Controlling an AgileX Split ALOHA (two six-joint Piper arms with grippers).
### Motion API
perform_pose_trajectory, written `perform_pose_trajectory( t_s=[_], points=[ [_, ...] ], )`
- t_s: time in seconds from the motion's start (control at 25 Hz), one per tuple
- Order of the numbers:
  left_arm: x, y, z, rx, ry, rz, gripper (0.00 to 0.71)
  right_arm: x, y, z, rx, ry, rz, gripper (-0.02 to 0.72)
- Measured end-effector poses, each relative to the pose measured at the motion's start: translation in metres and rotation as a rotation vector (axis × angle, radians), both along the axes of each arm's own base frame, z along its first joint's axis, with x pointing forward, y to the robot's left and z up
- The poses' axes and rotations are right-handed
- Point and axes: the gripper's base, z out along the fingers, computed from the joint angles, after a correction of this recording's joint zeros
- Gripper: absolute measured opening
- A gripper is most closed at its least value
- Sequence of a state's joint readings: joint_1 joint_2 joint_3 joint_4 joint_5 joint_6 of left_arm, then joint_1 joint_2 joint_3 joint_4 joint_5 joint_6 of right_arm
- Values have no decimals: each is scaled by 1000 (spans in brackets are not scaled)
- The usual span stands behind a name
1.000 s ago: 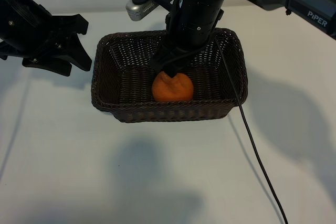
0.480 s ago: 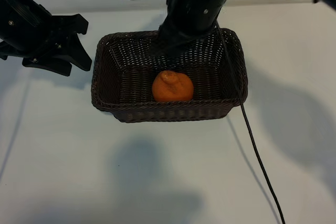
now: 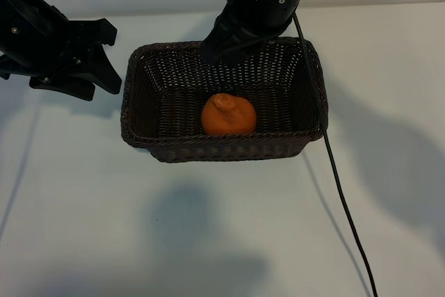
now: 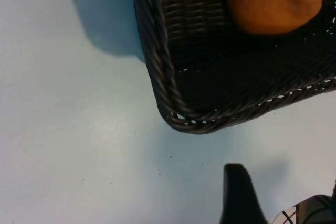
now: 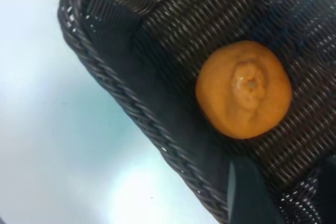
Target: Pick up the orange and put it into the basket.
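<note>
The orange (image 3: 228, 115) lies on the floor of the dark woven basket (image 3: 139, 95), knob up, near the front wall; it also shows in the right wrist view as the orange (image 5: 243, 88) inside the basket (image 5: 113, 85). My right gripper (image 3: 214, 52) hangs above the basket's back rim, clear of the fruit. Its two dark fingers (image 5: 245, 195) stand apart with nothing between them, so it is open. My left gripper (image 3: 108, 57) is parked left of the basket, open and empty; one finger (image 4: 239, 195) shows over the table.
A black cable (image 3: 341, 193) runs from the right arm across the white table (image 3: 208, 227) toward the front right. The basket's corner (image 4: 178, 114) sits close to the left gripper.
The right gripper has lifted off the orange and risen toward the basket's back. The orange stays put in the basket. The left arm has not moved.
</note>
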State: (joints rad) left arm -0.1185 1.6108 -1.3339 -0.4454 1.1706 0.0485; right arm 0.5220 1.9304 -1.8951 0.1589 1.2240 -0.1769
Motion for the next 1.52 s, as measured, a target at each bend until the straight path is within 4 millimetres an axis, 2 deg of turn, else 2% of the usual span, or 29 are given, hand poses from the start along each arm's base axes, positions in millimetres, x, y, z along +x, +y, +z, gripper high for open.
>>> perform_pose_trajectory(
  t_s=[0.2, 0.52, 0.72, 0.88, 1.0, 1.52],
  points=[
    [0, 0, 0, 0, 0, 0, 456, -5, -5, 2, -16, -5, -9, 332],
    [0, 0, 0, 0, -1, 0, 456, -39, -44, 15, -166, -66, -58, 332],
    [0, 0, 0, 0, -1, 0, 456, -46, -85, 20, -191, -66, -187, 332],
    [0, 0, 0, 0, -1, 0, 456, -47, -126, 11, -206, -17, -330, 331],
    [0, 0, 0, 0, -2, -2, 456, -50, -147, 3, -210, 28, -407, 331],
    [0, 0, 0, 0, -1, -1, 456, -52, -151, -1, -180, 59, -436, 330]
  ],
)
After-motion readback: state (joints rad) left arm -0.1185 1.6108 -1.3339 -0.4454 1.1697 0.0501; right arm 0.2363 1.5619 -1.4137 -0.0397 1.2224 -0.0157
